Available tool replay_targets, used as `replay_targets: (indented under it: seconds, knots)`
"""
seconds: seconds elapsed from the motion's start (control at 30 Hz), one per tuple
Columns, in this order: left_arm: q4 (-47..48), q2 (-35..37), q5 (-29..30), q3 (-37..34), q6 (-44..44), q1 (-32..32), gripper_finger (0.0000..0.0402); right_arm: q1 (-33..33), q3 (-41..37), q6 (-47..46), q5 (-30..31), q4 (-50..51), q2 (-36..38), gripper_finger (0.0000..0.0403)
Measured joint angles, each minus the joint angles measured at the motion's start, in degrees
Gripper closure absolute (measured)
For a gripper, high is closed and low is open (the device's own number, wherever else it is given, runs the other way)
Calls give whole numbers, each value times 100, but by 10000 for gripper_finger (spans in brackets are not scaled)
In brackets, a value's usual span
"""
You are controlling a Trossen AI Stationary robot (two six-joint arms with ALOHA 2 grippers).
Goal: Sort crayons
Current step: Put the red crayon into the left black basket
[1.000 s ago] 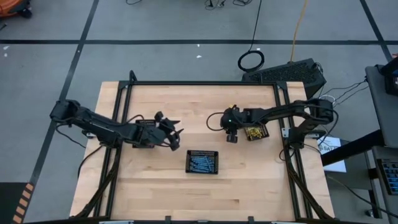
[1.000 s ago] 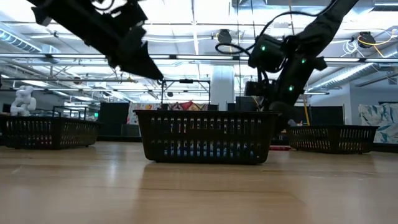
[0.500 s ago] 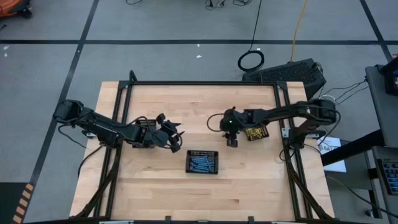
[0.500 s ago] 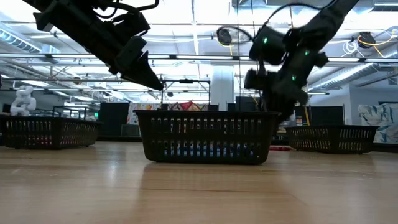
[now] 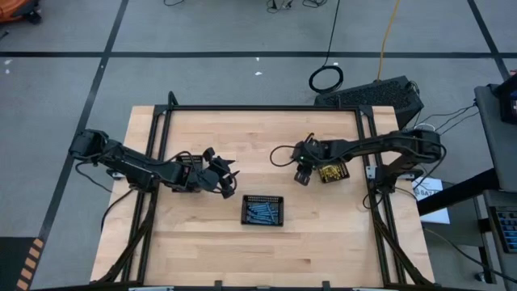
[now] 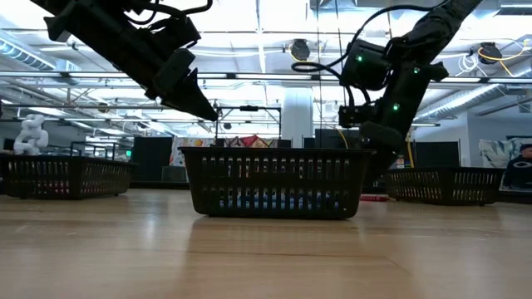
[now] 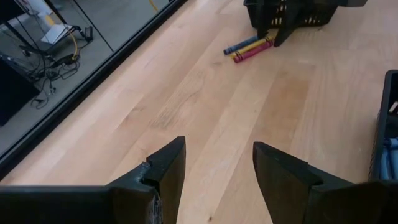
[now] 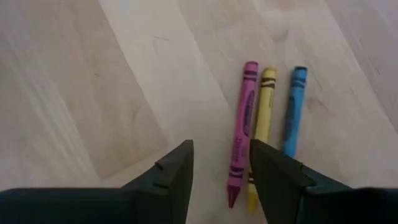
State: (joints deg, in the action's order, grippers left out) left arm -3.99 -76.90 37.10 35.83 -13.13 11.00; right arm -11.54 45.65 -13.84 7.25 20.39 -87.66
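Right wrist view: right end effector spread, empty, just above pink, yellow, blue crayons on desk.

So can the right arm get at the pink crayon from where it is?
Probably yes: the right end effector is open above the pink crayon, nothing between. The yellow crayon lies close beside, so it may catch too.
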Motion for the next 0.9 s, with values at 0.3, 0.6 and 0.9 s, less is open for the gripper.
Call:
replay_targets:
  seconds: [0.3, 0.6, 0.9]
  knots:
    - [12, 2, -2, 0, -2, 0, 210, -41, 0, -45, 35, -6, -61, 259]
    - [-5, 2, -2, 0, -4, 0, 210, -84, 0, -158, 27, -39, -61, 259]
    - [-66, 2, 7, 0, -4, 2, 210, -83, 0, -202, 25, -112, -217, 259]
